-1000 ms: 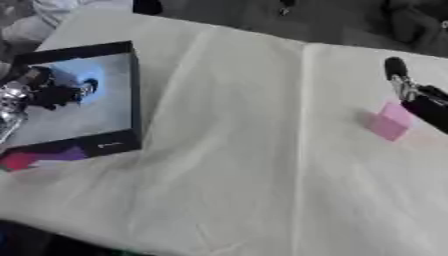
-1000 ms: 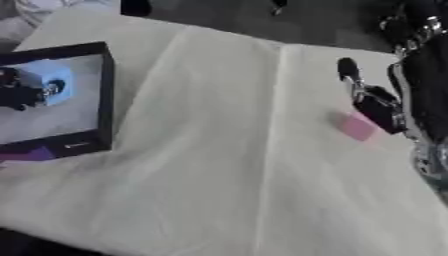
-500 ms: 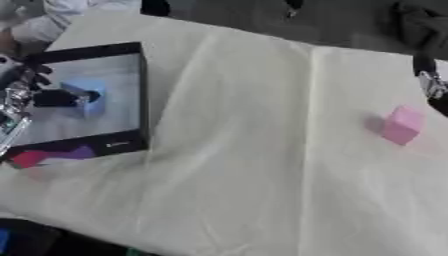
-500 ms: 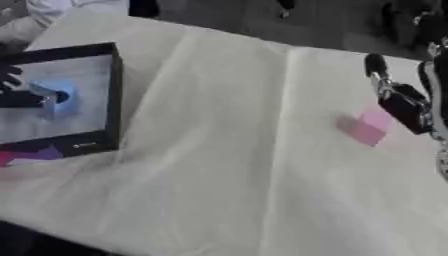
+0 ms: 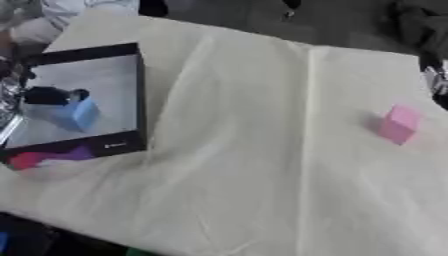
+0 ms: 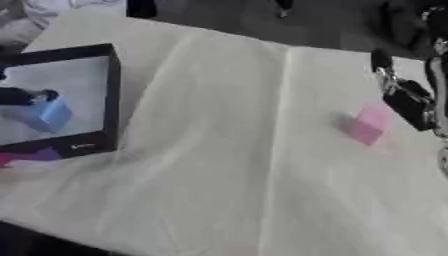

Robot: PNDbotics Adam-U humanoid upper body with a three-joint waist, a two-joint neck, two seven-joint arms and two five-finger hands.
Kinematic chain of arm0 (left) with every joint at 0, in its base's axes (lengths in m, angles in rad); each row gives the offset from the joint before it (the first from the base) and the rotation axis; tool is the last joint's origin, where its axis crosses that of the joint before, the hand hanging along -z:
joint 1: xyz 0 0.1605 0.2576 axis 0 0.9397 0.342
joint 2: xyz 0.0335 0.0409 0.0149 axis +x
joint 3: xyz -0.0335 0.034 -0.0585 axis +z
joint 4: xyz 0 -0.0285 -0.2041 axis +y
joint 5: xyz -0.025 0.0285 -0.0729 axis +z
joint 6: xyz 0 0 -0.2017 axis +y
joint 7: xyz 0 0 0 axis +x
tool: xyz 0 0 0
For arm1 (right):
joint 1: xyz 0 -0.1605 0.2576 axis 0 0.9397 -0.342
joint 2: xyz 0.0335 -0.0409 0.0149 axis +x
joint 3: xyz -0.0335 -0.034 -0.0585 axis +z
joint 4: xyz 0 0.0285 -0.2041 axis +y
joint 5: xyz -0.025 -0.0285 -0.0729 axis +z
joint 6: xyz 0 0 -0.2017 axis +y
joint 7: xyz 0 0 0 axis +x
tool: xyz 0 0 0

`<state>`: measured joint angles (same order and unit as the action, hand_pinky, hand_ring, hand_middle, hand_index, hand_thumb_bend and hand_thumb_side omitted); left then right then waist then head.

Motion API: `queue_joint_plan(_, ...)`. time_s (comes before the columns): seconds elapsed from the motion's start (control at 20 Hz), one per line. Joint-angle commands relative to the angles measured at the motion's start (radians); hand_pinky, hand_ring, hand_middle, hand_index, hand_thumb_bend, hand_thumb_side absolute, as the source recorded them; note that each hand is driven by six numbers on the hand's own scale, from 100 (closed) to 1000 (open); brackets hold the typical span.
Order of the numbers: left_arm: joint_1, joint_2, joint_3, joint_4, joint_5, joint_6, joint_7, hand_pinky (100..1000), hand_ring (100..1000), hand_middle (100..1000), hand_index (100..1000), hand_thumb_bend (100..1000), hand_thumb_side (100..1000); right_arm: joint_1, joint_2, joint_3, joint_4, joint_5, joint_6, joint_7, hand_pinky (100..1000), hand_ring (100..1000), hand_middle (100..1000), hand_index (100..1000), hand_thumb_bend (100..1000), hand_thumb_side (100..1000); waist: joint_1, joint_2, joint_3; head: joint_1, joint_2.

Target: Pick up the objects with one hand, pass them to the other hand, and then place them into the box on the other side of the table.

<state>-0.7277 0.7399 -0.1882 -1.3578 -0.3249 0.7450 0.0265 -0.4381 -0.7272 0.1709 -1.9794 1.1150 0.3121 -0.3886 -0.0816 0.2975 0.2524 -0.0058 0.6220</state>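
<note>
Cream cloth is covering our table (image 5: 262, 165); we are hovering our right hand (image 6: 404, 97), fingers relaxed, beside the pink block (image 6: 366, 125). Next we should grasp it, then pass leftward toward the box (image 5: 118, 145).

cloth-covered table (image 5: 245, 165): black box (image 5: 87, 100), pink block (image 5: 399, 125)

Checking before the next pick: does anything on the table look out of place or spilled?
Nothing spilled. The black-rimmed box sits askew, and a red and purple thing lies outside its near wall.
</note>
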Motion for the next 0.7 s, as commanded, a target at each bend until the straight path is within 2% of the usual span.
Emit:
queue_joint_plan(0.05,0.01,0.043,0.063,-0.17,0.073,-0.012,0.112,892,795,751,882,310,706,0.0,-0.034,-0.044,-0.021,-0.006,0.033,-0.007,775,779,754,787,338,169,0.007,-0.016,0.001,-0.081,0.002)
queue_joint_plan(0.15,0.036,0.038,0.092,-0.3,0.151,-0.035,0.213,867,782,769,878,260,735,0.004,-0.036,-0.071,-0.021,-0.03,0.062,0.004,783,787,762,789,307,184,0.006,-0.015,0.001,-0.147,0.005)
queue_joint_plan(0.2,0.046,0.036,0.101,-0.354,0.188,-0.048,0.257,853,774,768,870,373,845,0.005,-0.037,-0.081,-0.021,-0.043,0.073,0.013,789,793,767,787,228,117,0.006,-0.015,0.0,-0.175,0.005)
queue_joint_plan(0.25,0.057,0.032,0.107,-0.403,0.225,-0.067,0.297,848,772,766,866,239,740,0.006,-0.039,-0.091,-0.021,-0.058,0.081,0.027,793,798,771,790,268,213,0.006,-0.014,0.0,-0.202,0.003)
queue_joint_plan(0.35,0.081,0.025,0.111,-0.483,0.29,-0.101,0.355,824,760,762,883,238,774,0.007,-0.046,-0.107,-0.021,-0.101,0.092,0.07,797,799,774,793,194,274,0.006,-0.013,-0.002,-0.242,0.001)
queue_joint_plan(0.5,0.115,0.007,0.109,-0.562,0.372,-0.166,0.392,814,776,781,896,249,841,0.005,-0.058,-0.129,-0.02,-0.213,0.118,0.147,804,804,787,801,100,368,0.006,-0.012,-0.004,-0.272,0.002)
queue_joint_plan(0.6,0.14,-0.01,0.113,-0.599,0.423,-0.227,0.4,814,796,809,917,267,897,0.001,-0.071,-0.146,-0.012,-0.307,0.133,0.204,813,818,807,813,100,462,0.005,-0.011,-0.004,-0.282,0.002)
queue_joint_plan(0.7,0.164,-0.027,0.12,-0.623,0.461,-0.29,0.41,816,808,824,930,291,925,-0.006,-0.086,-0.161,0.014,-0.403,0.14,0.265,820,832,826,829,100,506,0.005,-0.01,-0.004,-0.289,0.003)
